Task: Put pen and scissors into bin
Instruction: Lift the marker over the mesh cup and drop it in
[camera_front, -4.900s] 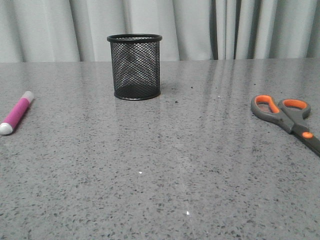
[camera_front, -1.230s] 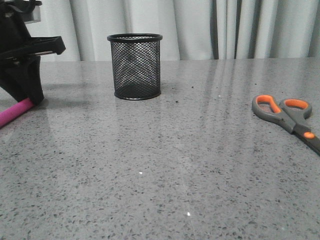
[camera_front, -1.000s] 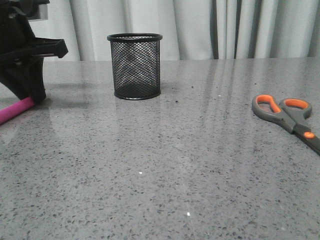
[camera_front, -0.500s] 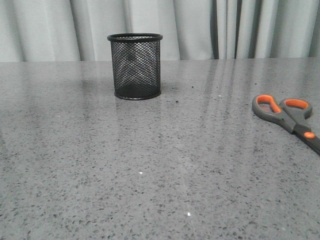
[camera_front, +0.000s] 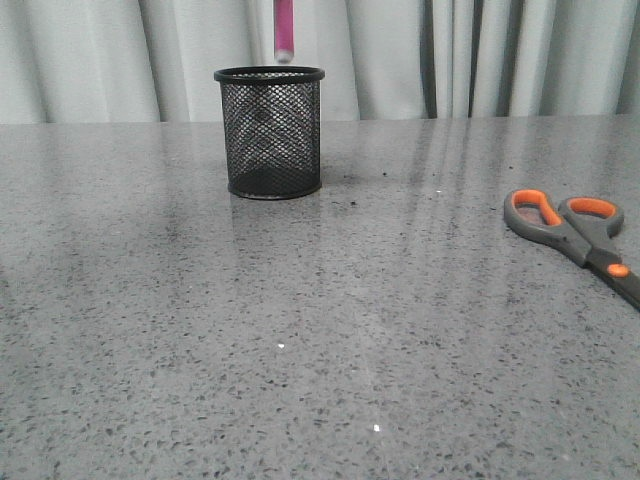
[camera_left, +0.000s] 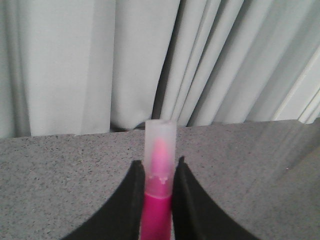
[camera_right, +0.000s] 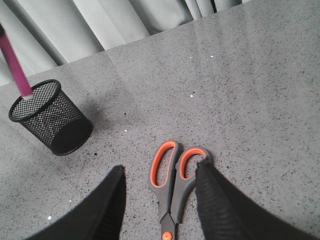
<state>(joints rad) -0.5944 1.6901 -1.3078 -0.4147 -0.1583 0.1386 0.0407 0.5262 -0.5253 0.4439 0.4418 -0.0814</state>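
Pen (camera_front: 283, 30) hangs upright just above the bin's (camera_front: 270, 140) mouth, pinched in the left hand (camera_left: 159, 172). Best to centre it over the rim, then let go low. Scissors (camera_right: 172, 182) lie flat on the counter (camera_front: 330, 330) under the wide right hand (camera_right: 160, 187).

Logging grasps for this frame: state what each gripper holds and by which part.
The left gripper holds the pen, clamped on its pink barrel just below the pale cap. The right gripper is open, holding nothing.
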